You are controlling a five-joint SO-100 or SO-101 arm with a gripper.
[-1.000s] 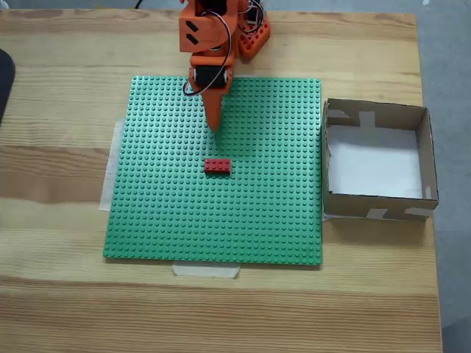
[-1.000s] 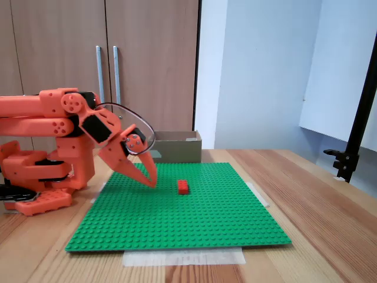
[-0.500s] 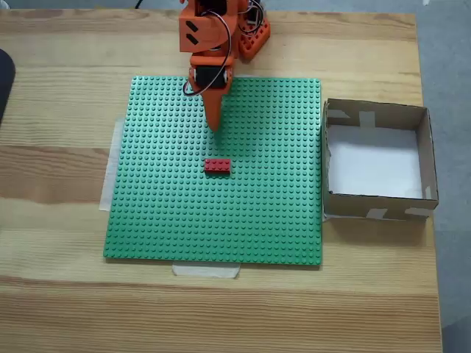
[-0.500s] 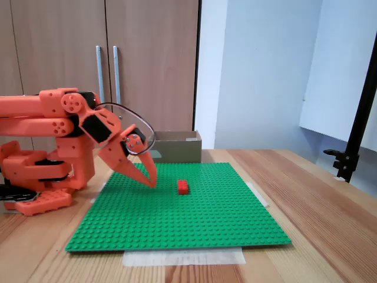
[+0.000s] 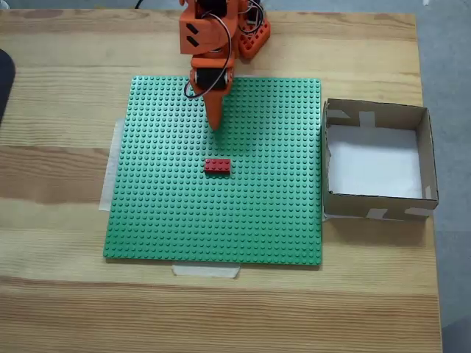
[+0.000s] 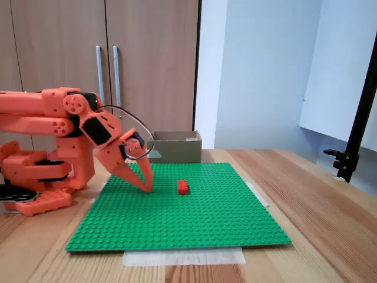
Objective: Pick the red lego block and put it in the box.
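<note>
One small red rectangular lego block (image 5: 217, 166) lies studs-up on the flat green studded baseplate (image 5: 257, 213), long axis left-right in the top-down fixed view. Beyond, the orange pincer (image 5: 215, 125) points down, clenched, empty.

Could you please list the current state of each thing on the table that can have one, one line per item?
red lego block: lying flat on the green baseplate, studs up, not gripped.
box: open at the top, nothing on its white floor, standing beside the baseplate.
gripper: jaws closed, holding nothing, tip low over the baseplate, short of the block.
green baseplate: flat on the wooden table, taped at its edges.
cabinet doors: closed.
</note>
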